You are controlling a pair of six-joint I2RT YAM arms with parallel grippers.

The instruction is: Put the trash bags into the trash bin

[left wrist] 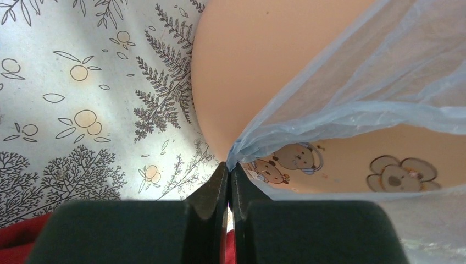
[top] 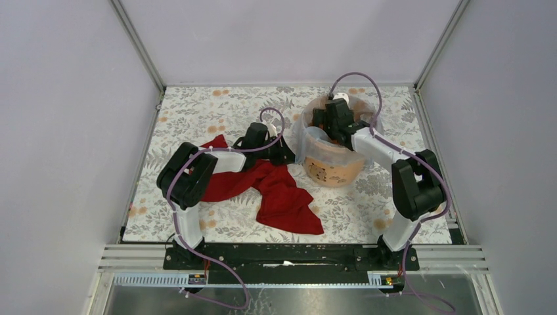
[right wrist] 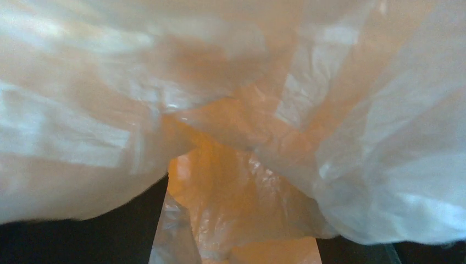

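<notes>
The trash bin (top: pixel 335 167) is an orange bucket standing at the table's middle right, with bear pictures on its pale side (left wrist: pixel 247 66). The thin pale-blue trash bag (top: pixel 301 141) is draped over the bin's rim and down its outside. My left gripper (left wrist: pixel 229 165) sits low beside the bin's left side (top: pixel 287 155), shut on a pinched corner of the bag (left wrist: pixel 373 82). My right gripper (top: pixel 330 128) reaches down inside the bin. In the right wrist view it (right wrist: pixel 236 242) stands open, with wrinkled bag film (right wrist: pixel 351 137) all around and loose between its dark fingers (right wrist: pixel 82 236).
A large red cloth (top: pixel 276 190) lies crumpled on the floral table cover (top: pixel 217 105), under and in front of the left arm; its edge (left wrist: pixel 16 242) shows beside the left fingers. Metal frame posts and grey walls enclose the table.
</notes>
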